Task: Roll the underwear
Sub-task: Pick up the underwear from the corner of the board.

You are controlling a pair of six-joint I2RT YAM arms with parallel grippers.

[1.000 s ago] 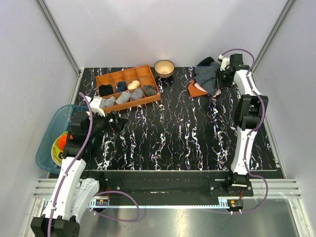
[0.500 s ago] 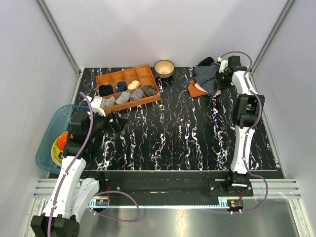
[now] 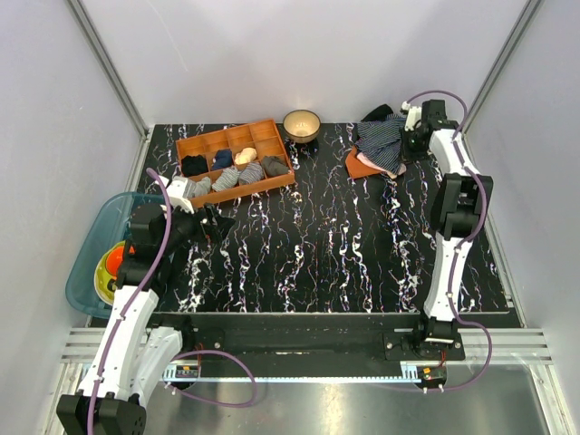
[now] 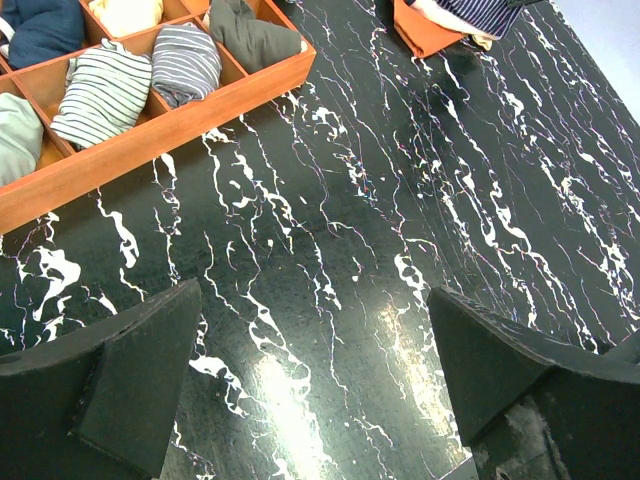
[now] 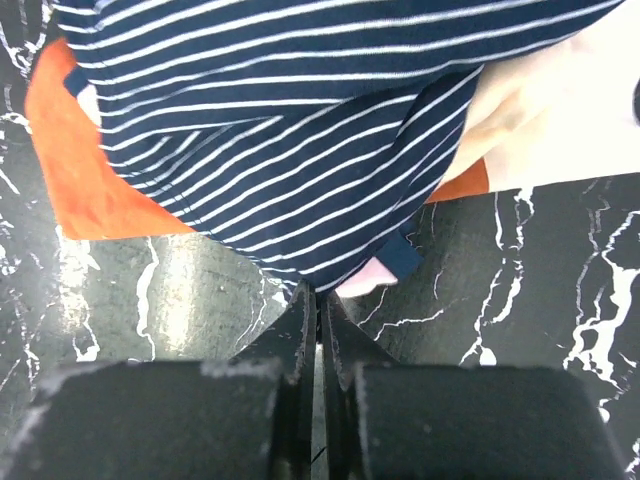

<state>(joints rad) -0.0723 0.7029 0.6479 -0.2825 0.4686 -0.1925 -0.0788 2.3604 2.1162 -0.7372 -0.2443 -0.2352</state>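
- My right gripper (image 5: 318, 305) is clenched, its two fingers pressed flat together with no gap between them.
- Its tips sit right at the near hem of the underwear (image 5: 280, 150). I cannot tell whether any cloth is caught between them.
- The underwear, navy with pale pinstripes, lies crumpled at the far right corner of the black marbled table (image 3: 317, 254).
- It rests on a flat orange piece (image 5: 90, 190) and partly over a cream garment (image 5: 540, 110). A scrap of pink cloth (image 5: 362, 277) peeks out beside my fingertips.
- My left gripper (image 4: 312, 340) is released, jaws spread wide over bare tabletop on the left side, with nothing between them.
- Beyond it stands a wooden compartment tray (image 4: 170, 130), with two grey-striped cloth rolls (image 4: 105, 90) in neighbouring front compartments.
- A wooden bowl (image 3: 301, 124) stands just beside the tray's far right corner, well apart from the underwear.
- A teal tub (image 3: 86, 254) sits off the table's left edge, beside my left arm.
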